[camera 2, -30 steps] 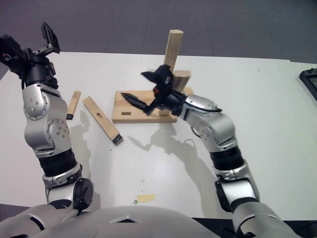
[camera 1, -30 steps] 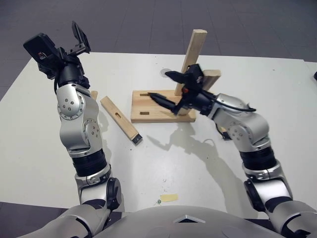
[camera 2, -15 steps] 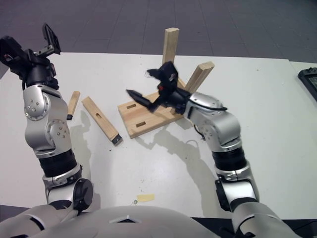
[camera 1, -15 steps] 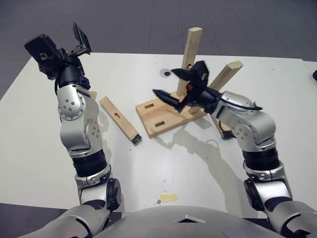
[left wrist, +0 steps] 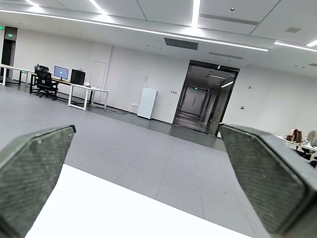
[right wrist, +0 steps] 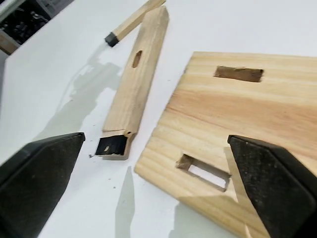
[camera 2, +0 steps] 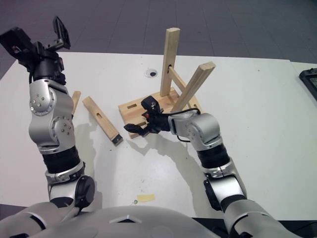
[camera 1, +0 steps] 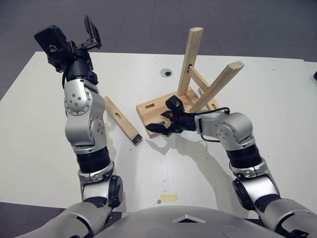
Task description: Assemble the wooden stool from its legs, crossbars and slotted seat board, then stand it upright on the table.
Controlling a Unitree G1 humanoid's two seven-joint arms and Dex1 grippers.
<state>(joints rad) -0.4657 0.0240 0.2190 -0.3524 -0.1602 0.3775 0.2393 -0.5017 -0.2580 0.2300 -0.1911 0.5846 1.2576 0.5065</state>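
From the left eye, a white table holds the stool parts. The seat board lies near the middle of the table. Two legs stick up from its far right part: a tall leg that stands almost straight, and a leaning leg beside it. A thin crossbar joins the two. The right jaws are down low at the near corner of the board, spread apart and empty. I cannot tell if they touch the wood. A loose leg lies flat on the table just left of the board. The left jaws are held high over the far left part of the table, well away from the wood. From the right eye, a short stick lies on the table beside the left arm. From the left wrist, the two dark pads are wide apart and hold nothing, with a big room beyond. From the right wrist, the dark pads are wide apart too. Between them are the board's corner with a slot and the loose leg's black tip.
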